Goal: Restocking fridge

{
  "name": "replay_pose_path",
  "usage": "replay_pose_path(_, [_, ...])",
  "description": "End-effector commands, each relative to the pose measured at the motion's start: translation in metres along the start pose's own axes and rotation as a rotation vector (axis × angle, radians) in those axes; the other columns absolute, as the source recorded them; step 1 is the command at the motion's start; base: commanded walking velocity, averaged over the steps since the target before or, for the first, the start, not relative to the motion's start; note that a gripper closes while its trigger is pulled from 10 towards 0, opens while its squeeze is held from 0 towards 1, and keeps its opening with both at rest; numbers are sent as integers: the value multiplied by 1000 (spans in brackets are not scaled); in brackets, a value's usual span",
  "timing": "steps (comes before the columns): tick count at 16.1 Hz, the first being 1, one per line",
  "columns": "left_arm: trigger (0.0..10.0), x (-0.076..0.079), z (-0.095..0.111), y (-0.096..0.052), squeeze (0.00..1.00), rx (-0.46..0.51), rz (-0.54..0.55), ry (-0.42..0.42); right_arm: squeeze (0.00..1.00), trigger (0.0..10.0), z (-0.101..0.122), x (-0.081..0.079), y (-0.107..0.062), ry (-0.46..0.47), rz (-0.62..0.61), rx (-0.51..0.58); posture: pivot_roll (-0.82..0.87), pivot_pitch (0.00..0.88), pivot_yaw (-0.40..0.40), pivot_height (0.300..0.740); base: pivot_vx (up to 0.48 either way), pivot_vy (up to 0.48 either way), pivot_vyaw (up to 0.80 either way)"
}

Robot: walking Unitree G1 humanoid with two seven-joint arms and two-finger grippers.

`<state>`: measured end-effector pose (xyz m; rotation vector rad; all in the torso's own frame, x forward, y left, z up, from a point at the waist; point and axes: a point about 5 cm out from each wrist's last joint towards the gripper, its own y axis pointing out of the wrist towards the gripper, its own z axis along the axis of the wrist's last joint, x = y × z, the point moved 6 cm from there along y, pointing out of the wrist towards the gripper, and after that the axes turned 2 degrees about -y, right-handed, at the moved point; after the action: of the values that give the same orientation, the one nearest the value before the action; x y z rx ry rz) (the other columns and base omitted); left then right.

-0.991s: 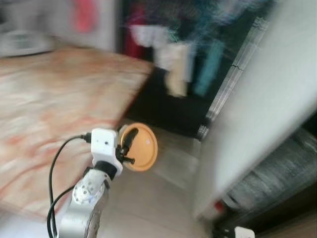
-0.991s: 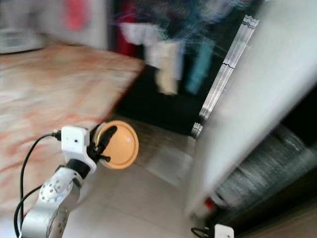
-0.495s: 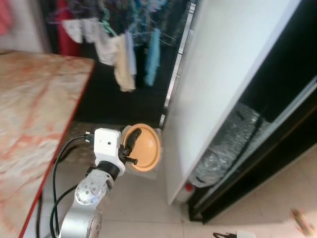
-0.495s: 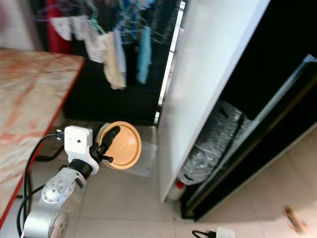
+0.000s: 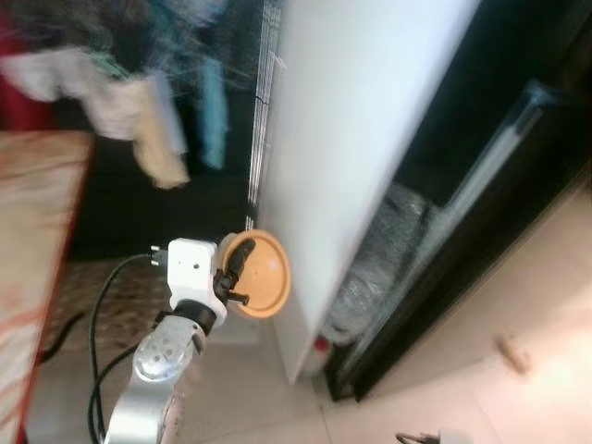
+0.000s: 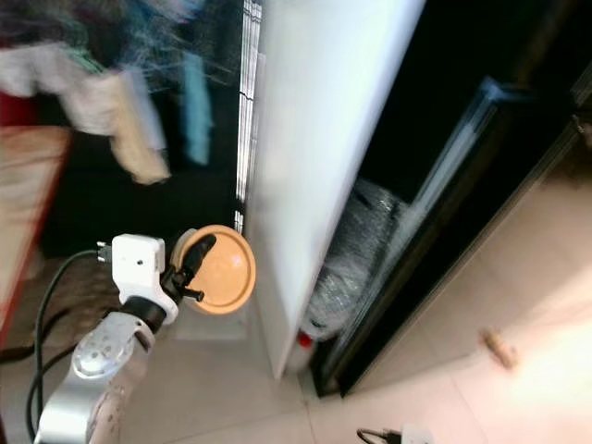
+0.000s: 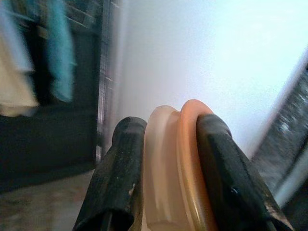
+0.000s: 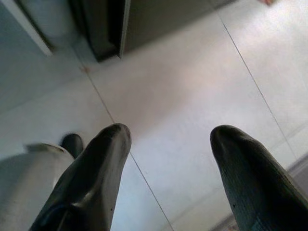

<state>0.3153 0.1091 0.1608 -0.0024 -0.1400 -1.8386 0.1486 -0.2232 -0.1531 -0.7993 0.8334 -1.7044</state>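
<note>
Standing tall ahead, a white door (image 5: 361, 139) or panel stands edge toward the robot, with a dark gap holding plastic-wrapped things beyond it. Carrying is the step in hand: the left claw (image 5: 233, 277) is clamped on an orange lidded container (image 5: 261, 274), raised just beside the door's edge. Next it likely must steer around that door toward the fridge. Hanging clothes (image 5: 139, 120) blur behind. The right claw (image 8: 168, 159) hangs spread over floor tiles (image 8: 192, 86).

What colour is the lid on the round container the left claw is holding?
Orange, on the round plastic container with a pale body; the left eye view shows it best.
</note>
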Motion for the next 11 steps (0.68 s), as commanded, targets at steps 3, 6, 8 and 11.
replay_pose_path(3, [10000, 3, 4, 0, 0, 12, -11, 5, 0, 10000, 5, 3, 1, -1, -8, 13, 82, 13, -137, 740, 0, 0, -800])
replay_pose_path(6, [10000, 0, 3, 0, 0, 9, -3, 6, 0, 10000, 5, 2, 1, 2, -7, 12, 83, 10, -133, 740, 0, 0, -800])
replay_pose_path(8, [10000, -7, 2, 2, 0, 8, 19, 4, 0, 10000, 5, 0, 1, 4, -4, 10, 89, 3, -127, 740, 0, 0, -800])
replay_pose_path(11, [10000, -32, 1, 4, 0, 10, 112, -35, 0, 10000, 7, -5, 1, 21, 3, 15, 94, 0, -115, 740, 0, 0, -800])
